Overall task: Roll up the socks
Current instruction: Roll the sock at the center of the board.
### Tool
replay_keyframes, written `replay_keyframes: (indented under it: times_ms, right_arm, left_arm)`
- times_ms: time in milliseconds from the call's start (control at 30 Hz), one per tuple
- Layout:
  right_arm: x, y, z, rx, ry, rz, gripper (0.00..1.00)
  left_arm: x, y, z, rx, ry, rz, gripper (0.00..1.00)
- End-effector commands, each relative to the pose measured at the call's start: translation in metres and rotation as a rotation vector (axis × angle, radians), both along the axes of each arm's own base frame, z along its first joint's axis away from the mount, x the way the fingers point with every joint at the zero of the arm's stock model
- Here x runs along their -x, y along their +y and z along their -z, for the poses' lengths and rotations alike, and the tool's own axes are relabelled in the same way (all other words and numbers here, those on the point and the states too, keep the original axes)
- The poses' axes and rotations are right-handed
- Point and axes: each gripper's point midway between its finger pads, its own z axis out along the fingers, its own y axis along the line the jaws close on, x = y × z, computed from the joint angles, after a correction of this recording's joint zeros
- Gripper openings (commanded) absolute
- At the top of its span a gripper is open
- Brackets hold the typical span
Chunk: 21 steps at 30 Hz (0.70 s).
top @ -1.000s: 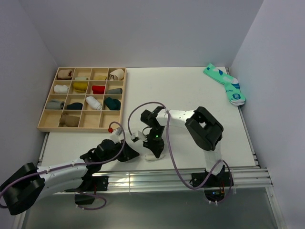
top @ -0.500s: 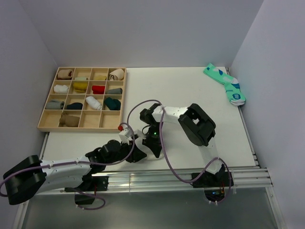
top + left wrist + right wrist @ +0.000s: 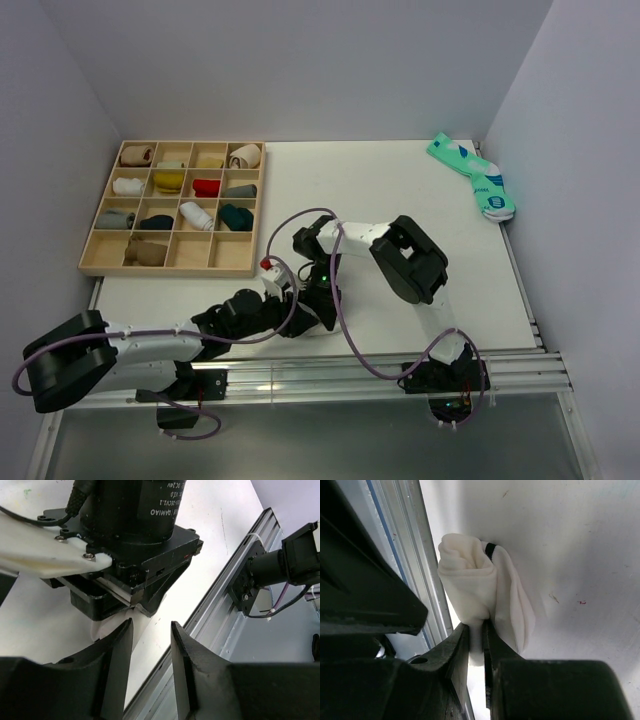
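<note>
sock [image 3: 480, 595]: white roll lay along the rail [image 3: 405, 555] at the worktop's [image 3: 570, 540] near edge | your right gripper [image 3: 476, 630] pinched one end | your left gripper [image 3: 151, 630], spread and empty, pointed at it, sock just ahead

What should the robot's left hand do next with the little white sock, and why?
Probably the left gripper should ease forward and close on the loose side of the soft white sock with a dark cuff stripe. Its jaws stand apart just before the white fabric, while the right gripper pinches the half-rolled sock beside the metal rail, so a second grip would help finish the roll.
</note>
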Motion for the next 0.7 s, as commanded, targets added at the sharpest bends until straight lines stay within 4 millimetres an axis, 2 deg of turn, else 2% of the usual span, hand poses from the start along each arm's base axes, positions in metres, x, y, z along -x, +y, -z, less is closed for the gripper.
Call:
replay_keyframes:
  times_ms: [0, 200, 367, 667]
  right_arm:
    - [-0.014, -0.005, 0.021, 0.036, -0.063, -0.033, 0.06]
    - [-0.011, -0.007, 0.021, 0.041, -0.035, -0.035, 0.06]
    - [-0.01, -0.006, 0.021, 0.041, -0.024, -0.027, 0.06]
    - [-0.012, -0.006, 0.019, 0.039, -0.034, -0.023, 0.06]
  left_arm:
    - [-0.001, -0.008, -0.007, 0.031, -0.065, 0.037, 0.42]
    - [-0.001, -0.012, 0.009, -0.005, -0.052, 0.046, 0.41]
    - [-0.001, -0.015, 0.012, 0.018, -0.049, 0.044, 0.41]
    - [0.004, -0.021, 0.036, -0.035, -0.006, 0.063, 0.4]
